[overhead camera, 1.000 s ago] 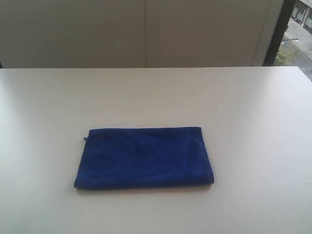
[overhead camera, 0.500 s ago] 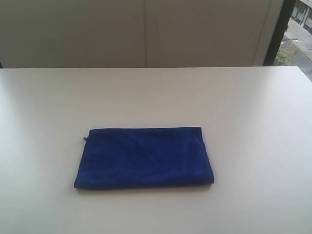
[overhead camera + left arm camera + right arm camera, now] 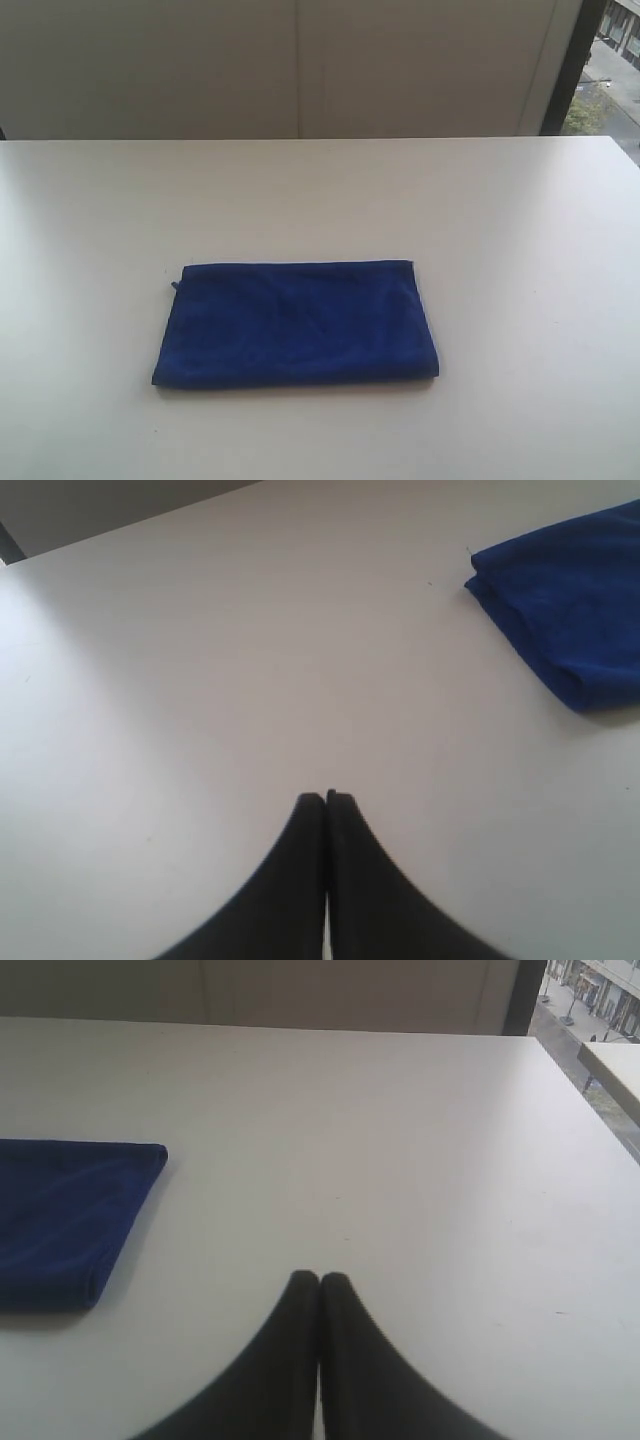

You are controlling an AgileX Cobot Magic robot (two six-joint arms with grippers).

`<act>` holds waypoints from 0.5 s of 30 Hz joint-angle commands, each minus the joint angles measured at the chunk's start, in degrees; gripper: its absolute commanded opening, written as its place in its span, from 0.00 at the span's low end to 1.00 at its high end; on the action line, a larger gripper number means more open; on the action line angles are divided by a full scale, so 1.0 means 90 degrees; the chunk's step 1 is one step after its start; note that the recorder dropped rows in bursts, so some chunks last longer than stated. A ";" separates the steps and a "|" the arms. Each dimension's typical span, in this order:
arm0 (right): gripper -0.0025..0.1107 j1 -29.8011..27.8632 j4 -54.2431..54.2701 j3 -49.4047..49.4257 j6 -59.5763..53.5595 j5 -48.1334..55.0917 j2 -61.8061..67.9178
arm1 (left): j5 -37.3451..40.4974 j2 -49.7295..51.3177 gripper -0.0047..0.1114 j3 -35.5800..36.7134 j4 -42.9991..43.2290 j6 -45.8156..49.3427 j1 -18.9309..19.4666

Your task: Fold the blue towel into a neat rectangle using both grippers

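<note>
White table [image 3: 520,220] under folded blue towel [image 3: 297,323]; left gripper [image 3: 326,796] and right gripper [image 3: 319,1276] each pinched together, clear of towel.

Each wrist view's edge cuts off the blue towel [image 3: 570,610], and the dark fingers [image 3: 290,890] blur toward their bases.

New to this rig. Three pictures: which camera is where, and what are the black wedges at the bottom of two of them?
It is a two-armed robot working at a white table. One picture comes from a camera off the arms, and neither arm shows in it. The other two come from a camera on each wrist, looking out along the fingers. The black wedges are the left gripper and the right gripper, both shut and holding nothing. One blue towel lies on the table, folded into a rectangle. Each gripper is apart from it.
</note>
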 commanded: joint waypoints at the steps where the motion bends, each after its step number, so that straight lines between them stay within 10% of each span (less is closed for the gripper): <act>1: 0.02 0.0017 -0.0063 0.0034 0.0022 -0.0082 -0.0035 | -0.0001 -0.0030 0.04 0.0024 -0.0072 -0.0247 -0.0062; 15: 0.02 0.0017 -0.0063 0.0034 0.0022 -0.0082 -0.0035 | -0.0014 -0.0030 0.04 0.0024 -0.0072 -0.1404 0.0430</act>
